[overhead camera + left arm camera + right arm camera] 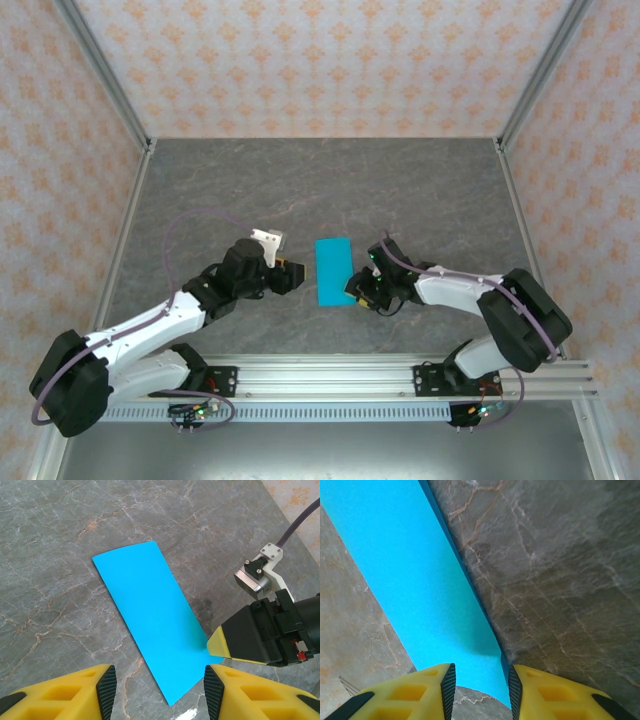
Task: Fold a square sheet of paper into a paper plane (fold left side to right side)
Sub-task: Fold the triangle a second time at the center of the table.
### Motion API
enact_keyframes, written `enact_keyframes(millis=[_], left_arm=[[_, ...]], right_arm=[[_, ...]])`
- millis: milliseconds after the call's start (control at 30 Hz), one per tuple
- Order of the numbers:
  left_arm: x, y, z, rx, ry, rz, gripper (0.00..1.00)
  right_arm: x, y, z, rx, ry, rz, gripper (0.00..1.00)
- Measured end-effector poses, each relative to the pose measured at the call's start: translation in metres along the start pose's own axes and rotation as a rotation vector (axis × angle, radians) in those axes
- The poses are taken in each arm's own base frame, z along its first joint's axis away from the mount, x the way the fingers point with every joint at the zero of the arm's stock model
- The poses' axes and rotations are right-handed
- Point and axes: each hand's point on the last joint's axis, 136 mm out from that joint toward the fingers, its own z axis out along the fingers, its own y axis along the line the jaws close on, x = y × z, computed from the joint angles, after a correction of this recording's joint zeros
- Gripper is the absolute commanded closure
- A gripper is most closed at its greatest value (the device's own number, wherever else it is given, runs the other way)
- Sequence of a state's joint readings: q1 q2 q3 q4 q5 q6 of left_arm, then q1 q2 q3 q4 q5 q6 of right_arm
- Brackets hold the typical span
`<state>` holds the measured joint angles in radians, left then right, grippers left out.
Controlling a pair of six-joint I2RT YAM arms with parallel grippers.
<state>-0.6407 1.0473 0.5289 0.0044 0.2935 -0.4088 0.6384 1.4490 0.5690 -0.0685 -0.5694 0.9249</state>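
The square sheet of paper (333, 270) lies flat on the grey marbled table as a narrow cyan-blue rectangle, long side running away from the arms. In the left wrist view the sheet (150, 620) sits ahead of my left gripper (160, 690), which hovers open to its left (296, 275) with nothing between the fingers. My right gripper (358, 290) is at the sheet's near right corner. Its jaws stand apart (480, 685) over the sheet's right edge (410, 580), which lifts slightly off the table. One yellow fingertip (220, 642) touches that edge.
An aluminium rail (400, 375) carrying both arm bases runs along the near edge. Patterned walls and metal posts (105, 70) enclose the table (330, 180) on three sides. A purple cable (190, 225) loops above the left arm.
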Motion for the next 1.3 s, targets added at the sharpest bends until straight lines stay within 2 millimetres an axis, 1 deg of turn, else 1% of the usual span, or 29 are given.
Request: enact_keyframes(millis=[433,700,800,933,1167,1300], left_arm=[[-0.001,0.002,0.0,-0.01,-0.004,0.003,0.47],[-0.001,0.002,0.0,-0.011,-0.003,0.018,0.47],[-0.001,0.002,0.0,-0.012,-0.001,0.018,0.46],[-0.002,0.001,-0.001,-0.011,-0.003,0.018,0.46],[-0.002,0.002,-0.001,-0.015,0.0,0.018,0.46],[-0.002,0.002,-0.001,-0.016,0.0,0.018,0.46]], right_arm=[[0.0,0.001,-0.001,-0.032,-0.017,-0.004,0.65],[-0.007,0.014,-0.013,-0.079,-0.076,-0.032,0.64],[-0.008,0.01,-0.009,-0.066,-0.072,-0.027,0.64],[-0.008,0.005,0.002,-0.053,-0.051,-0.007,0.64],[-0.008,0.008,0.001,-0.067,-0.046,-0.01,0.64],[-0.01,0.016,-0.003,-0.098,-0.061,-0.032,0.64]])
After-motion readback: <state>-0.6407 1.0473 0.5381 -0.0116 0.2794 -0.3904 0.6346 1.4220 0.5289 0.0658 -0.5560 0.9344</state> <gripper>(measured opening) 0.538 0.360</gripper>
